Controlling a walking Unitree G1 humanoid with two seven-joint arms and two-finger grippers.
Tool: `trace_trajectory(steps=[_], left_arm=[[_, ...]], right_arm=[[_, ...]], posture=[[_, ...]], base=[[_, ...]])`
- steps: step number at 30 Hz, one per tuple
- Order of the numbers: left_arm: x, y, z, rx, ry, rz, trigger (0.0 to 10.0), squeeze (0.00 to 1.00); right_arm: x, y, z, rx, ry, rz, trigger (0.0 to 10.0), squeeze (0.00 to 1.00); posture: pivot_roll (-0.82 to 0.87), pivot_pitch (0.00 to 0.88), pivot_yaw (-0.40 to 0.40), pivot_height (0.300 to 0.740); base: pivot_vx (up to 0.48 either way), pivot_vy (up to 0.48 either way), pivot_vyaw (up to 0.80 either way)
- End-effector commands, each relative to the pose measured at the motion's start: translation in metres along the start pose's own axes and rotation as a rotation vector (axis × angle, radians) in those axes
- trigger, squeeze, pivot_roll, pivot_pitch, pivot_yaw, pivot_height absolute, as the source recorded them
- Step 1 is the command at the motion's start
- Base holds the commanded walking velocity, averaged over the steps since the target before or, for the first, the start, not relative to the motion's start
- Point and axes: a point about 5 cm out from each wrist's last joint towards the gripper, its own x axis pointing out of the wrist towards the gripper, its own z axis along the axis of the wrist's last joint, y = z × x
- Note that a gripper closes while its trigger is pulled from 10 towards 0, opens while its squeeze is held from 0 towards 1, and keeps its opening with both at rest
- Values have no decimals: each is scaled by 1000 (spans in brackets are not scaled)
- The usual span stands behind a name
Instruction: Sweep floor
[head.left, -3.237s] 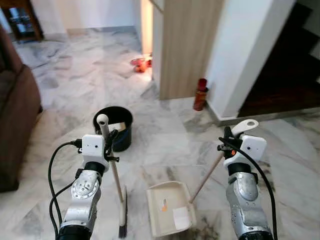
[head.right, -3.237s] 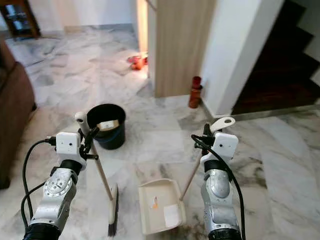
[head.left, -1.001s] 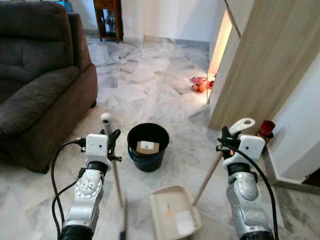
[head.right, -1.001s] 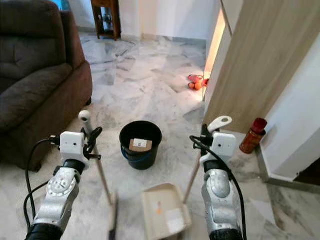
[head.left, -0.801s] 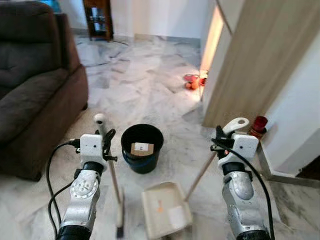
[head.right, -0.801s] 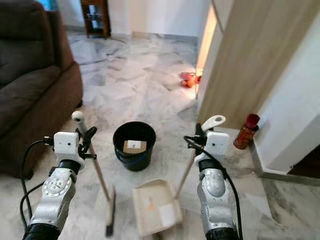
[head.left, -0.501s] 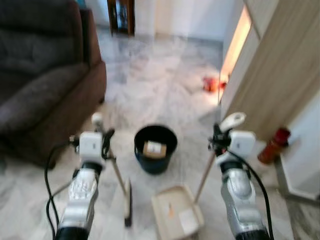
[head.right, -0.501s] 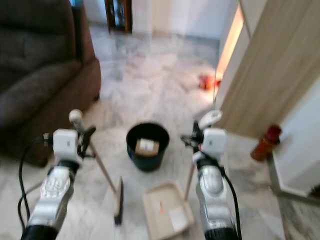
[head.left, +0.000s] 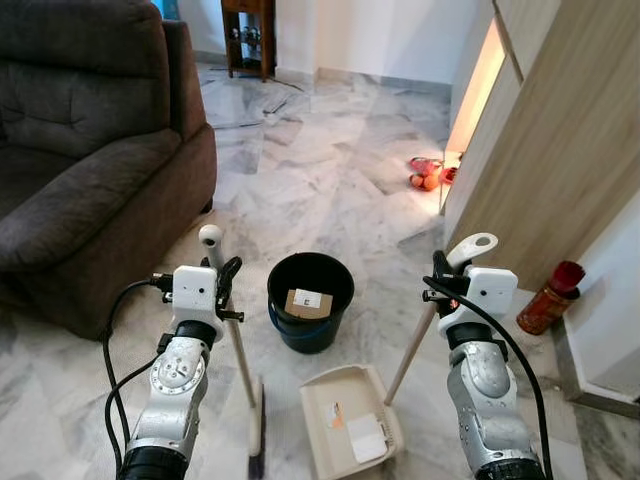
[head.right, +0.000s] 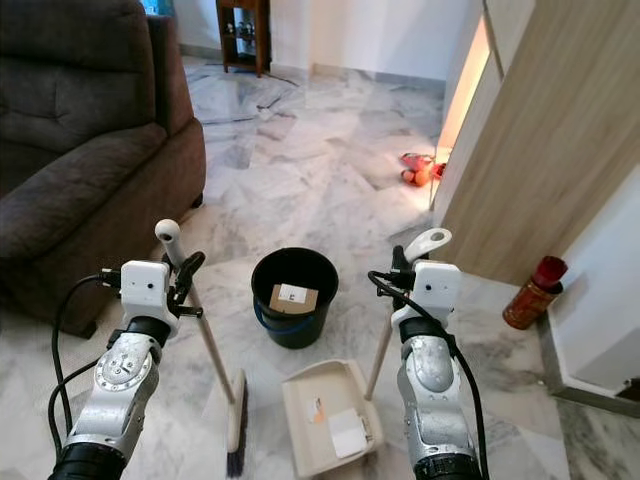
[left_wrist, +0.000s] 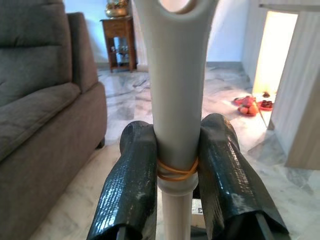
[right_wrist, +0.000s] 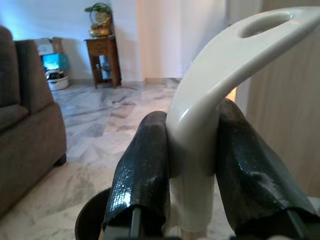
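Observation:
My left gripper (head.left: 222, 275) is shut on the cream handle of a broom (head.left: 238, 350), whose dark bristle head (head.left: 256, 443) rests on the marble floor. In the left wrist view both fingers (left_wrist: 132, 185) clamp the broom handle (left_wrist: 175, 100). My right gripper (head.left: 442, 278) is shut on the curved top of the dustpan handle (right_wrist: 210, 100). The cream dustpan (head.left: 350, 430) lies on the floor between my arms with small scraps of paper in it. A black bucket (head.left: 310, 300) with a cardboard piece inside stands just beyond the dustpan.
A dark brown sofa (head.left: 90, 160) fills the left side. A wooden panel wall (head.left: 540, 150) and a red spray can (head.left: 545, 305) stand at the right. Small red and orange items (head.left: 428, 175) lie by the lit doorway. A wooden side table (head.left: 250, 30) is far back.
The camera has swung left and steadied since 3.2 s ago, bringing the sofa into view; the blur is gone. Both grippers hold the broom and dustpan as before.

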Motion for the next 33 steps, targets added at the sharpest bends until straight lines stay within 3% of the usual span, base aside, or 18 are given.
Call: trace_trajectory(steps=[1,9,13,17,27,33], left_arm=[[3,2,6,7,-32,3,10000,0],[4,1,7,4,-35,-6,10000,0],[4,1,6,6,-34,-7,10000,0],[5,2,7,5,-33,-7,10000,0],[4,1,7,-1,-38,-6,10000,0],[4,3,9,-1,-44,0,10000,0]], right_arm=[[8,2,22,16,-85,14,10000,0],[14,-3,42,50,-141,2,10000,0],[21,-9,72,183,-223,-49,10000,0],[25,-8,90,150,-246,-42,10000,0],[28,-13,134,183,-325,-44,10000,0],[28,-11,145,190,-352,-42,10000,0]], posture=[[29,0,-34,740],[26,0,-34,740],[26,0,-30,740],[25,0,-30,740],[26,0,-28,740],[27,0,-28,740]], base=[[0,0,0],[0,0,0],[0,0,0],[0,0,0],[0,0,0],[0,0,0]])
